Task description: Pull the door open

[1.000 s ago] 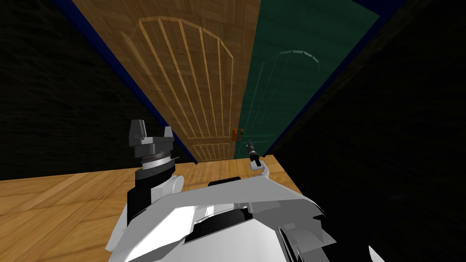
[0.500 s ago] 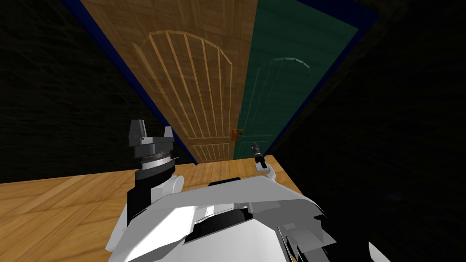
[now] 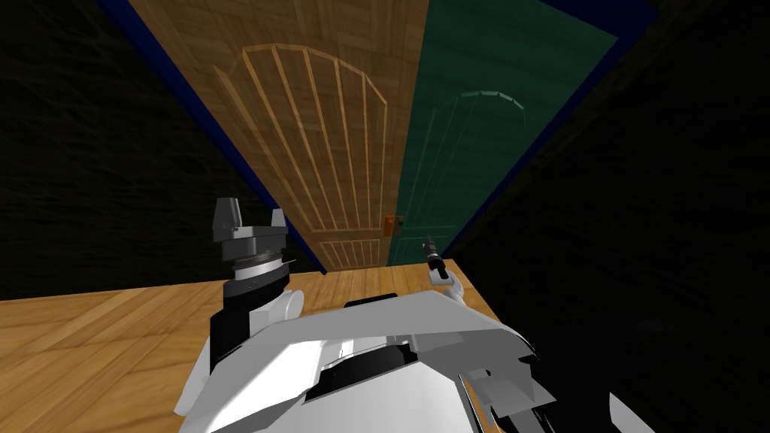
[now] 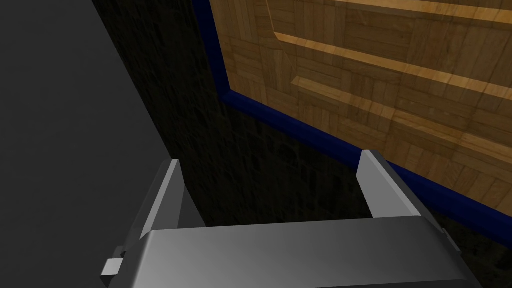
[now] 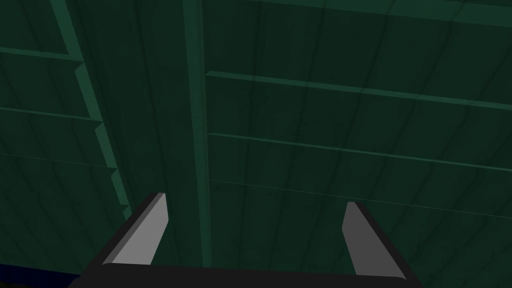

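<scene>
— Where's the door in all this?

— Straight ahead of the robot. The green door leaf (image 3: 481, 150) is the right half of a pair. It stands upright, its long side running from the floor (image 3: 113, 331) upward, its flat face turned toward the robot. Its raised slats run the same way, up to an arched top.

— And the other half?

— A wooden door leaf (image 3: 316, 135), same pattern. The two meet edge to edge down the middle and look flush with each other. A small orange handle (image 3: 389, 224) sits right at that seam, on the wooden side.

— Anything round them?

— A blue frame (image 3: 225, 150) borders both, with dark wall (image 3: 90, 150) on either side.

— Is the robot holding the handle?

— No. The right hand (image 5: 254, 200) is out in front of the green leaf, to the right of the seam and the handle, pointing at the panel. Its fingers (image 5: 150, 225) are spread wide with nothing between them, just green slats beyond. Whether the tips touch the door, I can't tell.

— The left hand?

— The left hand (image 4: 269, 157) is raised off to the left, facing the dark wall just beside the blue frame and the wooden leaf's edge. It's spread wide too, and empty.
</scene>
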Robot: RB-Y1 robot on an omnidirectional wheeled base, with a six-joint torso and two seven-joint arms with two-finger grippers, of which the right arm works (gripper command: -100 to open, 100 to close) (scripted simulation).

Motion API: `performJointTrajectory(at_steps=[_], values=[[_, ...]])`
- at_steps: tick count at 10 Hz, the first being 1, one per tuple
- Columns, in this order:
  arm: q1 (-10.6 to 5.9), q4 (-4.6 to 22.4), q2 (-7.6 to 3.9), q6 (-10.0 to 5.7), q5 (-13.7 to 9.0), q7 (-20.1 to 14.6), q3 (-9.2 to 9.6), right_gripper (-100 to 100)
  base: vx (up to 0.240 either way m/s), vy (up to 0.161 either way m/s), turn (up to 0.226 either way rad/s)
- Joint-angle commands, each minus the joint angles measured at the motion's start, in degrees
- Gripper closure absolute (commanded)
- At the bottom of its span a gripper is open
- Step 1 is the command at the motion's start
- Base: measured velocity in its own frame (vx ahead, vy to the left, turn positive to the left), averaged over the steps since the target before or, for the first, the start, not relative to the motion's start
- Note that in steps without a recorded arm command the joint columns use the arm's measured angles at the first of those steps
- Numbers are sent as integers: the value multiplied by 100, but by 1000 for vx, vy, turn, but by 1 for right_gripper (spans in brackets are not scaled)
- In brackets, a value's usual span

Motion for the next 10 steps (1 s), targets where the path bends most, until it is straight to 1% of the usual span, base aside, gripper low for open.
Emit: performJointTrajectory(at_steps=[1, 3, 4, 5, 7, 8, 9, 10], values=[[-48, 103, -52, -69, -37, -42, -51, -100, 184, -14, 120], [-135, 119, -53, -115, -53, -78, 3, -100, 202, -40, 123], [-211, 111, -24, -144, -53, -94, 74, -100, 188, 12, 197], [-271, 97, 8, -164, -49, -103, 137, -100, 208, 53, 177], [-401, 54, 95, -199, -31, -113, 288, -100, 218, 135, 174], [-310, -31, 60, -141, -39, -122, 248, -100, 83, 74, 30], [-310, -31, 60, -141, -39, -122, 248, 100, -6, -9, -30], [-310, -31, 60, -141, -39, -122, 248, 100, -34, -23, 5]])
